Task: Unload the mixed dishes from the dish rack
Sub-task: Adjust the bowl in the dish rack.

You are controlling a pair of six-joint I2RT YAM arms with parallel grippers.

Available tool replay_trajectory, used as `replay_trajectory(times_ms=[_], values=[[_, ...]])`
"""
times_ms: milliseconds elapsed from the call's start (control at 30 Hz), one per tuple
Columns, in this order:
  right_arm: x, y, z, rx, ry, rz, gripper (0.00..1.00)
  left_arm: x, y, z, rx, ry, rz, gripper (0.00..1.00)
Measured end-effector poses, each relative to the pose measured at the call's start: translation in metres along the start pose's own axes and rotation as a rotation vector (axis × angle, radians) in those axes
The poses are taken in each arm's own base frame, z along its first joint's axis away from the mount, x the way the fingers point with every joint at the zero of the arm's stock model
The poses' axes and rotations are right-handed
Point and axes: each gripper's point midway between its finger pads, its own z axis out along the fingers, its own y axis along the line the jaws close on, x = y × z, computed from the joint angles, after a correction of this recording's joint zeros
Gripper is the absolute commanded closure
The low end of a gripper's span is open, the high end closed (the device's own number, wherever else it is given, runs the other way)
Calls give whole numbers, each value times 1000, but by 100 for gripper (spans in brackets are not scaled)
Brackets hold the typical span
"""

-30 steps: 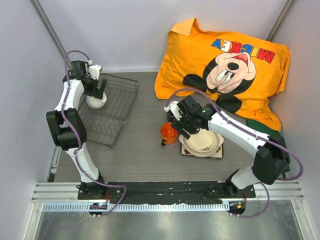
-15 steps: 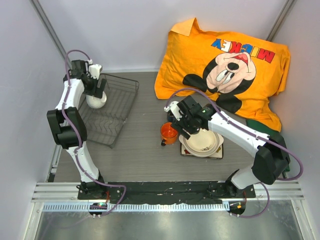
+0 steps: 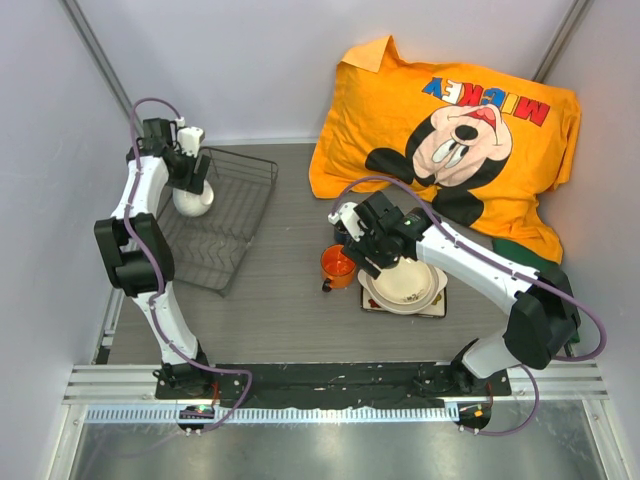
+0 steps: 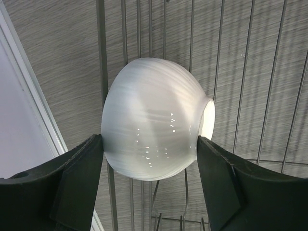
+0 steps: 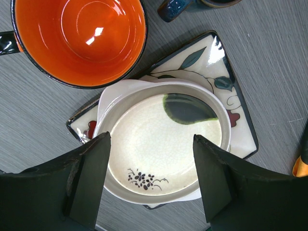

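Note:
The small white bowl (image 4: 151, 120) lies on its side on the wires of the dish rack (image 4: 269, 96), at the rack's far left (image 3: 193, 203). My left gripper (image 4: 150, 159) has one finger pressed on each flank of it. The dark dish rack (image 3: 232, 228) holds nothing else that I can see. On the table to the right, the large cream bowl (image 5: 163, 144) sits on the square flowered plate (image 5: 226, 82). The orange mug (image 5: 79, 38) stands beside them, and the dark-blue cup (image 5: 178, 7) is just beyond. My right gripper (image 5: 151, 163) hovers open over the cream bowl, holding nothing.
A big orange Mickey Mouse pillow (image 3: 450, 130) fills the far right of the table, with a dark green item (image 3: 525, 255) at its near edge. Grey walls close in on the left, the back and the right. The rack's left side runs along the left wall.
My left gripper has closed on the white bowl. The bowl stays in the rack. The right arm has not moved.

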Motion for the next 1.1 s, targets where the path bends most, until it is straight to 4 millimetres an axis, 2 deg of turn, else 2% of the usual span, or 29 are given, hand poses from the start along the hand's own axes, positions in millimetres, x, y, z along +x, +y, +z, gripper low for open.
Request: replay_trajectory(times_ms=[33, 233, 767, 1100], values=[[0, 0, 0, 0, 0, 0, 27, 0, 0, 0, 0, 0, 0, 56], [2, 1, 1, -2, 6, -1, 27, 1, -1, -3, 6, 12, -2, 67], [3, 1, 2, -2, 8, -1, 27, -14, -16, -14, 89, -25, -64, 82], [4, 0, 2, 6, 10, -1, 27, -14, -30, -15, 150, -25, -126, 100]])
